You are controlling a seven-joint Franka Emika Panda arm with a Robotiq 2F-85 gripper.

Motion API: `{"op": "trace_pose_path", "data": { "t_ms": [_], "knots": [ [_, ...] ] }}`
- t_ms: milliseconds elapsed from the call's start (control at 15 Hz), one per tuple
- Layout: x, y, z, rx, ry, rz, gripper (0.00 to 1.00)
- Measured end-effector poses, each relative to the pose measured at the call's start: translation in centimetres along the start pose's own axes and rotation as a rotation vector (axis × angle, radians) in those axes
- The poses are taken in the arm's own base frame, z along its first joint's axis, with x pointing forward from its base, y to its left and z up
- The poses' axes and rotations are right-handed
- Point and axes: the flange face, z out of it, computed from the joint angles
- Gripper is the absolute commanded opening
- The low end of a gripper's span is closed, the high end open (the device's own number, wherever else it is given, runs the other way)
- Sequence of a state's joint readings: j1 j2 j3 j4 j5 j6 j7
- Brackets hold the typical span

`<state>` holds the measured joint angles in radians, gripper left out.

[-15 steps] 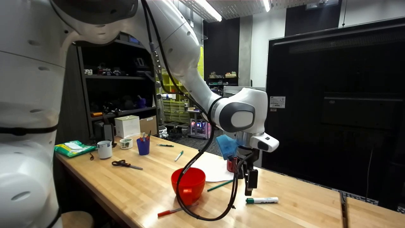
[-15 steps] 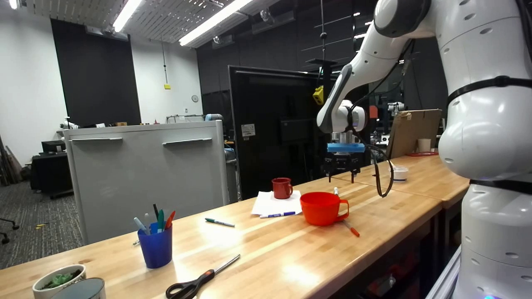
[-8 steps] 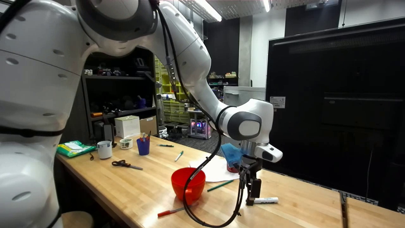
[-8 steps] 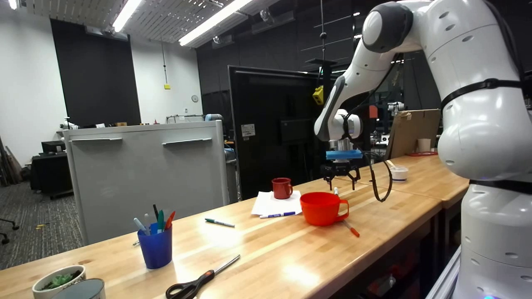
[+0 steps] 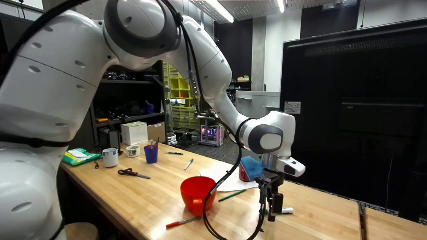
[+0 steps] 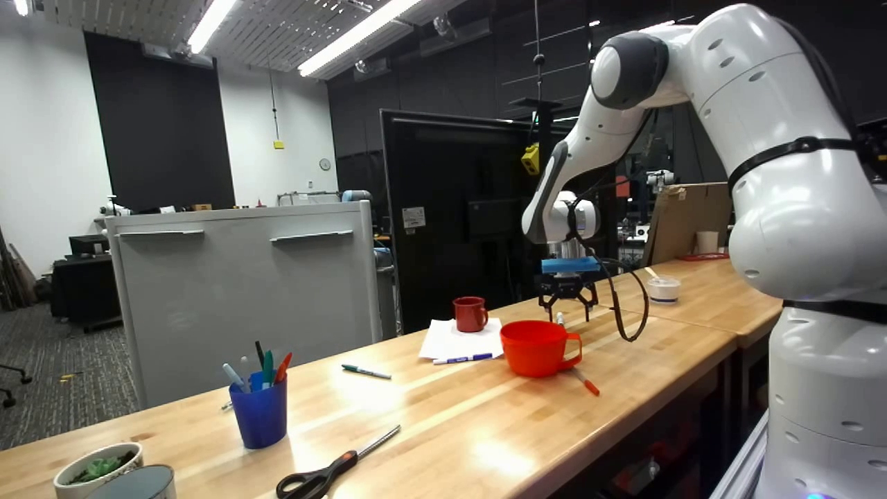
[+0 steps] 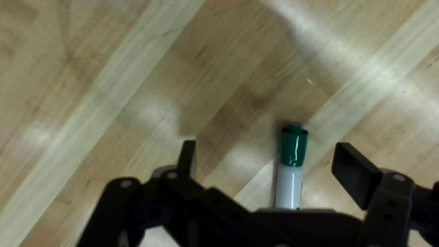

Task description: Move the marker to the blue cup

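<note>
Marker and gripper share the wrist view: the marker lies on the wooden tabletop, between jaws that stand spread wide. Left to right there, one black finger comes first, at nine o'clock from the marker and well apart; next the marker; then the second finger, at three o'clock, nearer to the marker yet with a strip of wood showing between. The green cap points to twelve o'clock, leaning a hair toward one. The pale body runs toward six and passes out of sight behind the gripper's black frame. The long axis lies about square to the line from finger to finger.

In an exterior view, left to right, the blue cup stands upright with pens in it, at ten o'clock from the marker and well apart. The red bowl sits nearer, a little above nine. Last comes the marker, green end to nine, white end to three, its middle hidden behind a finger. Whether the fingertips touch the wood I cannot tell.
</note>
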<state>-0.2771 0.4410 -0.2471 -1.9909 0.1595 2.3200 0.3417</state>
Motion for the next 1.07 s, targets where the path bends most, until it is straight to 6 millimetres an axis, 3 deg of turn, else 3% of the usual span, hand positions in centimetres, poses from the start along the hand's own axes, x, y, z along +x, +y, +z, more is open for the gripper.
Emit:
{"op": "trace_pose_path", "data": {
  "t_ms": [200,267,333,733,1067],
  "knots": [
    [0.8,-0.5,0.6,0.013,-0.003,0.017,1.00],
    [1.0,-0.6,0.9,0.015,-0.005,0.021,0.92],
    [1.2,-0.7,1.2,0.016,-0.006,0.024,0.74],
    [2.2,-1.3,1.3,0.023,0.000,0.030,0.42],
    [2.4,-2.1,0.7,0.038,0.009,0.026,0.03]
  ]
}}
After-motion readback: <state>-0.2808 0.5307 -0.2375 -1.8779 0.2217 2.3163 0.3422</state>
